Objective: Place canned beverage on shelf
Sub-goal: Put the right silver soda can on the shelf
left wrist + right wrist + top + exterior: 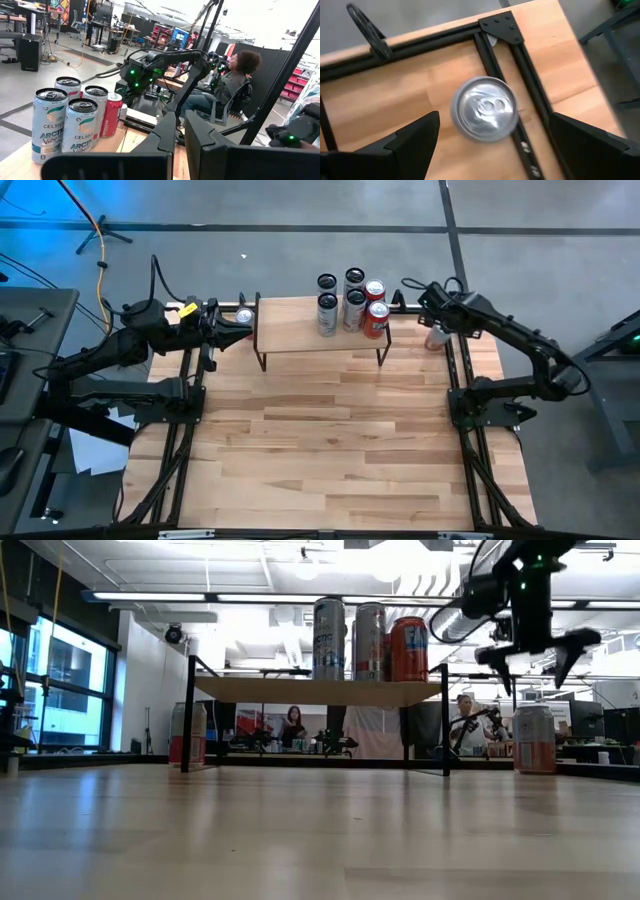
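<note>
My left gripper (243, 326) waits closed left of the light-wood wire-legged shelf (300, 330). My right gripper (533, 650), spread wide, hovers above the silver-topped aluminium can (483, 108) on the table's right: rigid, slick, probably full, so I'd grip mid-wall.

Bright ceiling lights; blurry right wrist view.

One camera hangs above me, facing straight down on the whole table (330, 450). Another sits at tabletop height, looking level across to the shelf (320, 691) and the room behind. My left wrist camera faces across the shelf's cans (75, 125) (both room-facing views catch them). My right wrist camera stares down, close over one can (484, 108).
</note>
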You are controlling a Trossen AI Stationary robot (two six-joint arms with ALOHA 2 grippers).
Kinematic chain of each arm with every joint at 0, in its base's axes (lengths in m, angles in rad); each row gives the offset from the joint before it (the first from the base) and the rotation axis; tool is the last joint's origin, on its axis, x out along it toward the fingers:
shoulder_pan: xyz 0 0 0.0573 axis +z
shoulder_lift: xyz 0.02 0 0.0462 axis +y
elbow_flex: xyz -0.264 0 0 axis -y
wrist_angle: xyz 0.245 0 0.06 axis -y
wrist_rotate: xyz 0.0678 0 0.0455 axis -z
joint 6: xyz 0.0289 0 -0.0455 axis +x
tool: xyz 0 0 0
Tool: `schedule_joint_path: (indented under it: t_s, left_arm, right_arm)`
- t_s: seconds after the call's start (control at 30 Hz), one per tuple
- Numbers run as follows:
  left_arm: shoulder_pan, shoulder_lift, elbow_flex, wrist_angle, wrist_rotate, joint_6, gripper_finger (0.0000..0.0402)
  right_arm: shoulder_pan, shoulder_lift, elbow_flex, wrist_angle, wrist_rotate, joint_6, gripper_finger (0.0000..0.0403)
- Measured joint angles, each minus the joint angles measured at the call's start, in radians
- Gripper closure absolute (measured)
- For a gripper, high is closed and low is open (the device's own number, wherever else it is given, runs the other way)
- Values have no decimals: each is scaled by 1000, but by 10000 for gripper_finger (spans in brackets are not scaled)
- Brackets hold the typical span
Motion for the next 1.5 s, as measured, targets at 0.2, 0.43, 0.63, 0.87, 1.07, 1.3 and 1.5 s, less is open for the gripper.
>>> schedule_joint_path:
  t_s: [0.2,0.43,0.63,0.87,1.07,1.3,1.5]
  left_arm:
    - [0,0,0,0,0,0,398]
    - [0,0,0,0,0,0,398]
    - [0,0,0,0,0,0,398]
    - [0,0,0,0,0,0,398]
    - [0,0,0,0,0,0,398]
    - [0,0,0,0,0,0,398]
    - [0,0,0,0,0,0,398]
  right_arm:
    - [-38,0,-78,129,41,38,41]
    - [-79,-1,-153,202,7,68,41]
    - [-85,-2,-225,321,-33,58,41]
    - [-85,-2,-296,355,-52,79,41]
    - [-85,-2,-314,398,-49,73,41]
    - [-85,-2,-314,414,-37,44,43]
    - [-85,-2,-314,411,-43,31,102]
